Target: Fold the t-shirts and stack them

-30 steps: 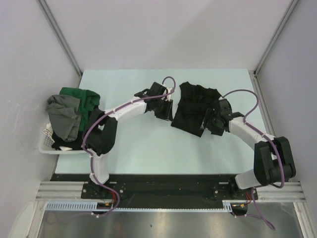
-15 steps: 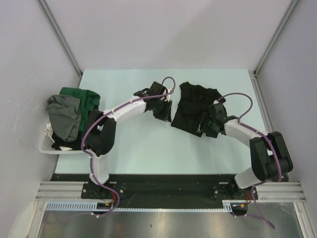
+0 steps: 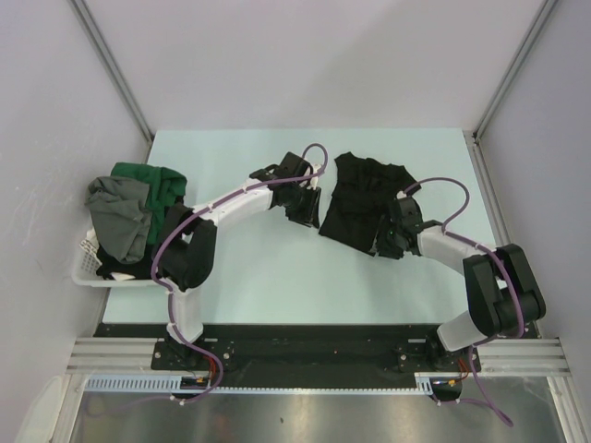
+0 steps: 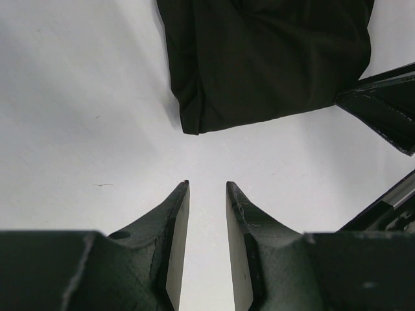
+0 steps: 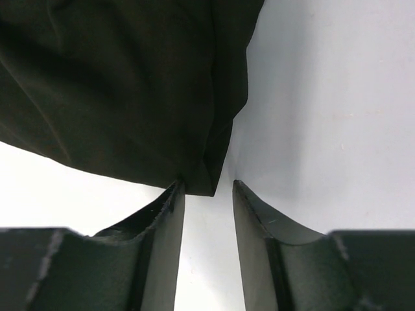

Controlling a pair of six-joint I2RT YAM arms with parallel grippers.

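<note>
Top view, task's thing: the black t-shirt [image 3: 358, 198] lies rumpled and unfolded on the counter [image 3: 249, 277], right of centre towards the far side.
Top view, remaining stock: a green t-shirt [image 3: 162, 185] and a grey t-shirt [image 3: 120, 217] are heaped in the white basket [image 3: 86, 268] at the left edge. No folded stack is visible.
Top view, arms: the left gripper [image 3: 307, 210] sits just beside the shirt's left edge. The right gripper [image 3: 383, 242] is at its near right corner.
Left wrist view, fingers: we find the fingers [image 4: 175, 220] narrowly parted with nothing between them, above bare counter.
Left wrist view, cloth: a shirt corner [image 4: 259, 65] lies ahead of the tips and apart from them.
Right wrist view, fingers: the fingers [image 5: 165, 227] stand apart and have not clamped. A doubled corner of the shirt [image 5: 130, 84] reaches the mouth of the gap, against the left tip.
Step in hand, our judgement: taking hold of the shirt's corners so that it can be spread flat before folding.
Recommendation, right: we advise seating the corner deeper between the fingers before shutting them, since a bite on the tip alone is likely to slip.
Recommendation, left: advance to the corner ahead and take all its layers.
Recommendation, both: lift both corners evenly so the cloth hangs flat rather than bunching.
Progress, our judgement: early, with no shirt yet folded.
</note>
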